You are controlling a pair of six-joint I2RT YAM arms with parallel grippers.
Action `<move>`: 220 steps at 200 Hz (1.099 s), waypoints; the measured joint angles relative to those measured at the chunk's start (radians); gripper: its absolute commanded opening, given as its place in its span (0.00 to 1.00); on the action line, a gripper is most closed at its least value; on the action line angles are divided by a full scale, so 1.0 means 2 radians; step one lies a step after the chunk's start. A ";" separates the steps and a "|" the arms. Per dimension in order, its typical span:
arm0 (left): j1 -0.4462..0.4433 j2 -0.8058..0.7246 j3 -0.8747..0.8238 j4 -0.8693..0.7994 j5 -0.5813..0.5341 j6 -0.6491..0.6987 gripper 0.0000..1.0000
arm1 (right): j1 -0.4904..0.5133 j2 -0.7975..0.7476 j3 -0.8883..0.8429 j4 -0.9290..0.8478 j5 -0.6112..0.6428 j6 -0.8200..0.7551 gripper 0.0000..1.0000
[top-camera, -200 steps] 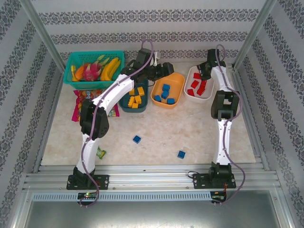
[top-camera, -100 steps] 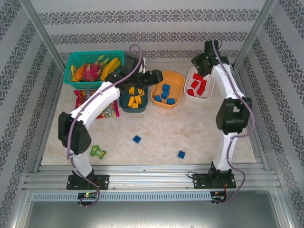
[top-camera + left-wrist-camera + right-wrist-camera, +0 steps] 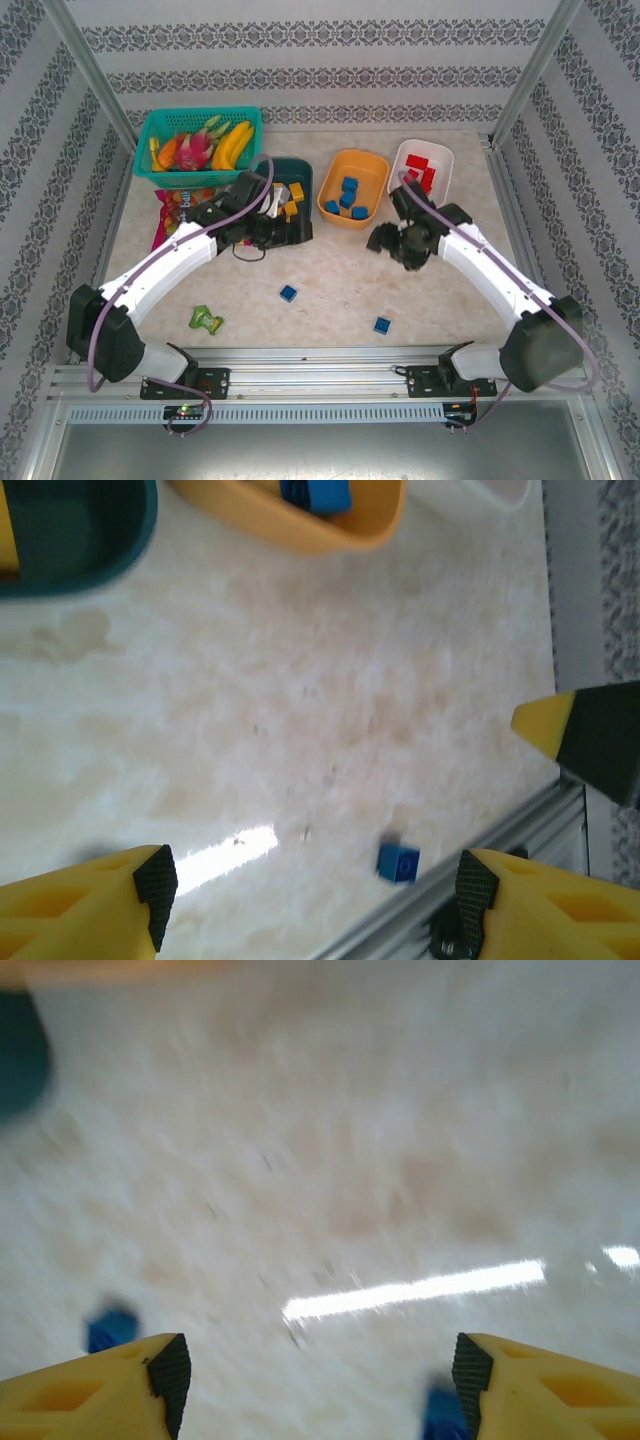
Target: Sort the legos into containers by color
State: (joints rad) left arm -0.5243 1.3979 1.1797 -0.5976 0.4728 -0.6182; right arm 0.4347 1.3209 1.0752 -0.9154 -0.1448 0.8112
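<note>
Two blue legos lie loose on the table. The containers stand in a row at the back: a dark teal tub with yellow legos, an orange tub with blue legos, and a white tub with red legos. My left gripper hovers open just in front of the teal tub. Its wrist view has a blue lego between the open fingers. My right gripper is open and empty over the table, in front of the orange tub. Its blurred wrist view shows two blue legos.
A turquoise mesh basket of toy fruit stands at the back left, with a candy bag in front of it. A small green toy lies near the front left. The metal rail runs along the near table edge.
Both arms have swung back from the tubs toward the middle of the table. The right gripper left the white tub and its fingers opened wider. The left gripper stays open.
</note>
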 measured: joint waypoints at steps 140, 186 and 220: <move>-0.033 -0.102 -0.115 -0.014 0.034 0.013 0.76 | 0.070 0.027 -0.176 0.020 -0.069 0.014 0.70; -0.033 -0.114 -0.118 -0.014 0.030 0.007 0.76 | 0.076 0.056 -0.179 0.045 -0.071 0.032 0.61; -0.033 -0.122 -0.121 -0.014 0.026 0.006 0.76 | 0.082 0.067 -0.179 0.061 -0.071 0.049 0.51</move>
State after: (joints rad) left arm -0.5903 1.1530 0.9386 -0.6258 0.5255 -0.6064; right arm 0.5983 1.4548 0.7177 -0.7929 -0.2859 0.9096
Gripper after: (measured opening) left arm 0.765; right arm 0.551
